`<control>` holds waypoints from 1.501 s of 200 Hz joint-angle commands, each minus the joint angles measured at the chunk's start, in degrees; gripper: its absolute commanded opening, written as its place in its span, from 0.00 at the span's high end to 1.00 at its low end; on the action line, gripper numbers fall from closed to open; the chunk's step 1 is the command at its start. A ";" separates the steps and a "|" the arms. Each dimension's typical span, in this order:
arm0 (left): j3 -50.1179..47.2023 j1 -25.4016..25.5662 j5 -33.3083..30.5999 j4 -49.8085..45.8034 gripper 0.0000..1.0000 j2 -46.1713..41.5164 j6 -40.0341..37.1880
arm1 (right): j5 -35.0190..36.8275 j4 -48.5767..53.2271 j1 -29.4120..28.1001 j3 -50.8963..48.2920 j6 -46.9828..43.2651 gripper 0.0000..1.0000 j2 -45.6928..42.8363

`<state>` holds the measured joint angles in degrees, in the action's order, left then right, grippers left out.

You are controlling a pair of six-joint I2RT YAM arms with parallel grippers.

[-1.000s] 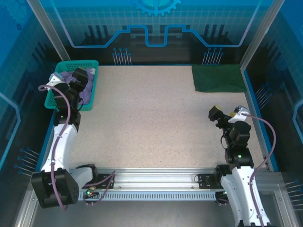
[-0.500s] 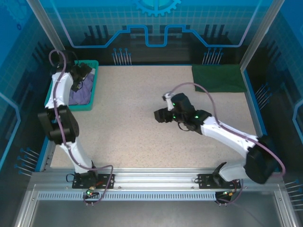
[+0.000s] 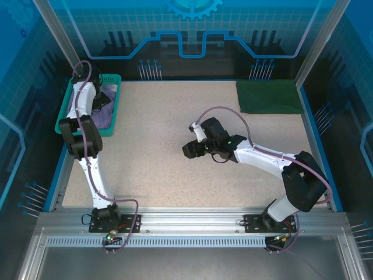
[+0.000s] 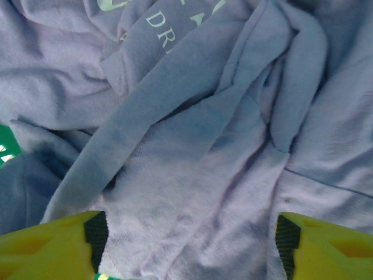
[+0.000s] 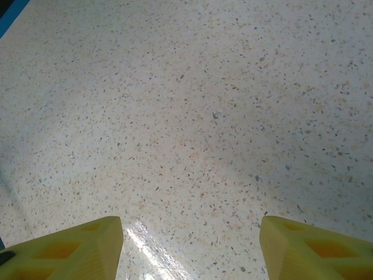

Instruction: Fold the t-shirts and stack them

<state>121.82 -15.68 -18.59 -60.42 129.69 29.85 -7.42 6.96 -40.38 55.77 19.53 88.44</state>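
1. Your left claw [image 4: 187,236] is spread wide right over the purple shirt [image 4: 192,146] in the one basket [image 3: 112,77], not clamped on it.
2. Your right claw [image 5: 191,233] is wide open too, empty, over bare table [image 5: 221,105].
3. Two shirts total; the green shirt [image 3: 269,96] lies flat in the far right corner.

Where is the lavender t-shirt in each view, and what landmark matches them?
Top external: lavender t-shirt crumpled in the teal basket, far left, under the left arm.
Left wrist: its cloth spans the frame, print at top, left gripper fingers below.
Right wrist: speckled table beneath the right gripper.
Shared landmark: teal basket, a green sliver at the left wrist view's left edge.
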 commanded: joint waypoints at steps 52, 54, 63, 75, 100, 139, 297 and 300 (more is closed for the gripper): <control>3.74 -1.18 -0.41 -2.38 0.54 1.65 -1.38 | -4.36 -2.38 1.95 -1.01 2.50 0.36 1.12; 3.35 -1.19 -0.46 -1.97 0.55 1.14 -1.37 | -4.36 -2.34 1.97 -0.97 2.50 0.36 1.12; 0.77 -1.19 0.37 0.76 0.56 -0.97 -1.57 | -4.44 -2.48 2.13 -1.05 2.68 0.36 1.12; -0.35 -1.19 1.60 2.61 0.58 -2.55 -1.93 | -4.62 -2.57 2.37 -1.08 2.85 0.37 1.16; 1.36 -1.19 3.49 1.15 0.33 -2.10 -1.36 | -4.97 -2.65 2.59 -1.17 3.05 0.37 1.20; 1.25 -1.19 4.19 -0.93 0.39 -0.97 0.34 | -5.40 -2.85 2.83 -1.26 3.22 0.36 1.29; -5.09 0.17 -1.54 3.97 1.00 -9.33 5.34 | -5.74 -3.10 3.01 -1.45 3.22 0.36 1.29; -5.55 0.25 -1.69 4.77 1.00 -10.30 5.21 | -5.72 -3.09 3.03 -1.39 3.16 0.36 1.29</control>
<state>115.57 -15.99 -18.87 -59.37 127.92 36.32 -12.32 4.80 -38.13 55.11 22.48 89.17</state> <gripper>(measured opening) 0.062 0.641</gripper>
